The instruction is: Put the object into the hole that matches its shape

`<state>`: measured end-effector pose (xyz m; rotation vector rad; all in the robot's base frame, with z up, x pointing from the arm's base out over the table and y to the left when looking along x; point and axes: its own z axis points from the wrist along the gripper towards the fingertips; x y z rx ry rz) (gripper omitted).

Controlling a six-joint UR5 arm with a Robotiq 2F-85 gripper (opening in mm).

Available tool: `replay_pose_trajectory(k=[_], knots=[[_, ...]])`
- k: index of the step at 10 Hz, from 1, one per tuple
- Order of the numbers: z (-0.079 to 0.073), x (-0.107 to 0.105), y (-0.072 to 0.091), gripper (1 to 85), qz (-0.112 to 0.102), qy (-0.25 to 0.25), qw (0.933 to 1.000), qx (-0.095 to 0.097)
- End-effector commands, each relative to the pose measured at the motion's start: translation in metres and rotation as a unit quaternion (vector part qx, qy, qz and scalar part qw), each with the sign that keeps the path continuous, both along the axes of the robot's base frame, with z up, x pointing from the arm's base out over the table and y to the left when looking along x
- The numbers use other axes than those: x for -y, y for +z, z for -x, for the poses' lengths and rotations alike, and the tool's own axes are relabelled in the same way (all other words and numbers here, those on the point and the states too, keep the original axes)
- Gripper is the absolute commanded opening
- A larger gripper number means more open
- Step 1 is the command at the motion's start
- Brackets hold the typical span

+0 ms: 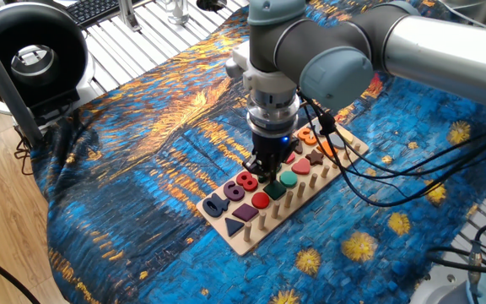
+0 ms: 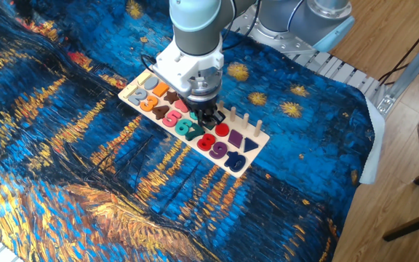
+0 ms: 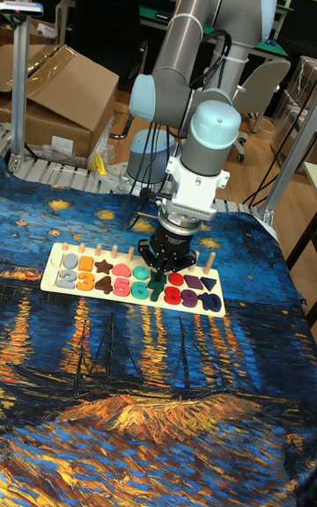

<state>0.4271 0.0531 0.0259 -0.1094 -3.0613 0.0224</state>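
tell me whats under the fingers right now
The dark number piece stands directly under the fingers, in the board's number row between the teal 6 and red 8. Its hole is covered, so seating can't be judged.

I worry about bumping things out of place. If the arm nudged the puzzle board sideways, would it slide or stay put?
The board is thin, flat wood lying on a wrinkled cloth, so it would probably slide stiffly in one piece rather than tip. It looks light, and the gripper directly above could drag it.

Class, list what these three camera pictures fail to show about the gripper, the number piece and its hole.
- Gripper jaws: too small, dark and blurred in two of the three views.
- Blackish-green number piece: the gripper hides its top; whether it is seated or gripped is unclear.
- Its hole in the puzzle board: covered in all views.
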Motion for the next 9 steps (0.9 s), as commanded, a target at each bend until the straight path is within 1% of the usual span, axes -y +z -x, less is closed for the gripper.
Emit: replay_pose_trajectory(k=[1, 2, 3, 5, 6, 7, 8, 9], knots=[[0.006, -0.007, 0.014, 1.7, -0.004, -0.004, 0.9999, -0.015], [0.006, -0.010, 0.019, 1.7, -0.006, -0.001, 0.9998, -0.018], [0.005, -0.016, 0.022, 1.7, -0.016, 0.001, 0.9996, -0.021], [0.003, -0.014, 0.032, 1.7, -0.013, 0.024, 0.9992, -0.027], [-0.005, -0.007, 0.034, 1.7, -0.002, 0.044, 0.9987, -0.025], [-0.014, -0.009, 0.036, 1.7, -0.001, 0.053, 0.9983, -0.026], [-0.024, -0.004, 0.036, 1.7, 0.016, 0.069, 0.9972, -0.026], [-0.040, -0.004, 0.028, 1.7, 0.026, 0.080, 0.9964, -0.012]])
